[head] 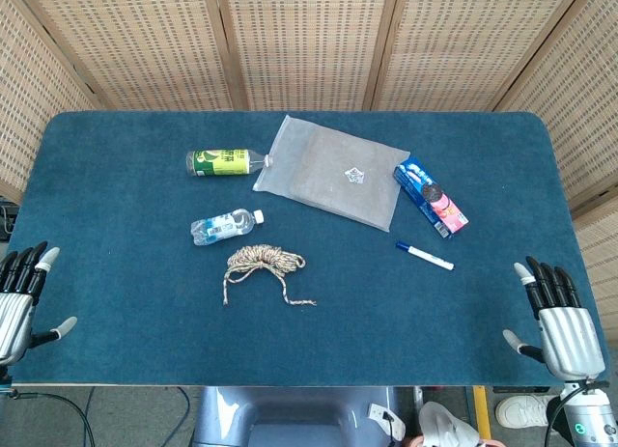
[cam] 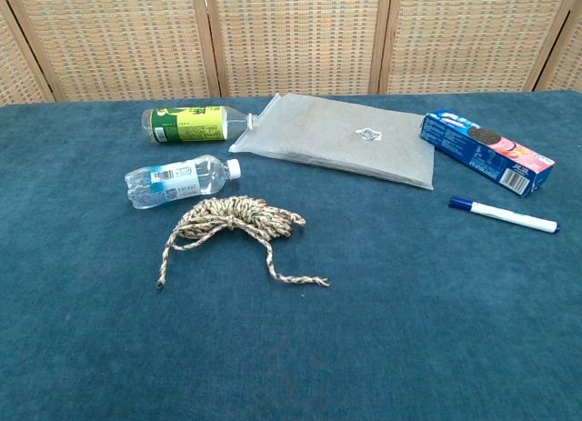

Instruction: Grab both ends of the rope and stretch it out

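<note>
Wicker screens are standing behind the blue table [head: 116, 350]. The left hand [head: 21, 297] and right hand [head: 558, 317] are hovering above its near corners, fingers spread, holding nothing. The rope [head: 263, 265] is lying coiled between them, nearer the left hand, loose ends trailing.

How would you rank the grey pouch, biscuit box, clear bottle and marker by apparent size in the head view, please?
1. grey pouch
2. biscuit box
3. clear bottle, close to the box
4. marker
</note>
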Motion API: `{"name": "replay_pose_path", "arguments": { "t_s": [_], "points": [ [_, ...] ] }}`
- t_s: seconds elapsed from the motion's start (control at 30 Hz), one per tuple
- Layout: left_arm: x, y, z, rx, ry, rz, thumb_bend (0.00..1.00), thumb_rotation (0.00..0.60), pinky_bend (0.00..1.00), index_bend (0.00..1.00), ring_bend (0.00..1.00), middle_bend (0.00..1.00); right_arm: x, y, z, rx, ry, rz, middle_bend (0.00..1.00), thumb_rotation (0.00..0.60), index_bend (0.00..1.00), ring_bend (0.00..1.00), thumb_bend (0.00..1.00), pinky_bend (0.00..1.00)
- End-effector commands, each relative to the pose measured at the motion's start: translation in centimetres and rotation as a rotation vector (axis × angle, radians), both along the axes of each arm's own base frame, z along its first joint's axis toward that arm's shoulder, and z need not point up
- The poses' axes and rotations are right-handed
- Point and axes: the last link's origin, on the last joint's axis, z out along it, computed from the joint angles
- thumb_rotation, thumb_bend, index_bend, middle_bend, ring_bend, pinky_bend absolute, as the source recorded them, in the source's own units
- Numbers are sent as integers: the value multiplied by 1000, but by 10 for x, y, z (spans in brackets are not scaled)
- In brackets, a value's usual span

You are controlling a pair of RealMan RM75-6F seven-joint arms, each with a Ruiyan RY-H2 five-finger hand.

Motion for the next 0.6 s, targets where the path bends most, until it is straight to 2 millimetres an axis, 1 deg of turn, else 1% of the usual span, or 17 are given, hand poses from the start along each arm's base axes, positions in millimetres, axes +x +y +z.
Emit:
{"name": "replay_pose_path", "arguments": {
  "t_s": [0.03,0.1,0.2,0.23,0.3,0.4,0.43,0.47,0.6],
  "points": [
    [0,0,0,6,-5,-3,0,600,0,0,0,0,0,-1,-1,8,-2,3,0,600,0,0,0,0],
    [0,1,0,9,-4,-4,0,600,0,0,0,0,1,-1,-2,13,-3,8,0,600,0,0,0,0],
    [0,1,0,17,-1,-4,0,600,0,0,0,0,5,-5,-10,57,-42,33,0,600,8,0,0,0],
    [0,1,0,17,0,-4,0,600,0,0,0,0,7,-7,-13,70,-55,44,0,600,18,0,0,0],
    [0,2,0,20,4,-5,0,600,0,0,0,0,12,-15,-22,109,-81,74,0,600,82,0,0,0],
    [-1,3,-2,21,11,-1,0,600,0,0,0,0,26,-34,-40,183,-95,139,0,600,171,0,0,0],
    [-1,3,-2,22,13,2,0,600,0,0,0,0,37,-44,-49,220,-107,179,0,600,182,0,0,0],
    [-1,4,-3,23,15,4,0,600,0,0,0,0,43,-50,-54,240,-115,197,0,600,194,0,0,0],
    [0,5,-3,32,27,6,0,600,0,0,0,0,78,-76,-81,366,-150,273,0,600,257,0,0,0]
  ]
}}
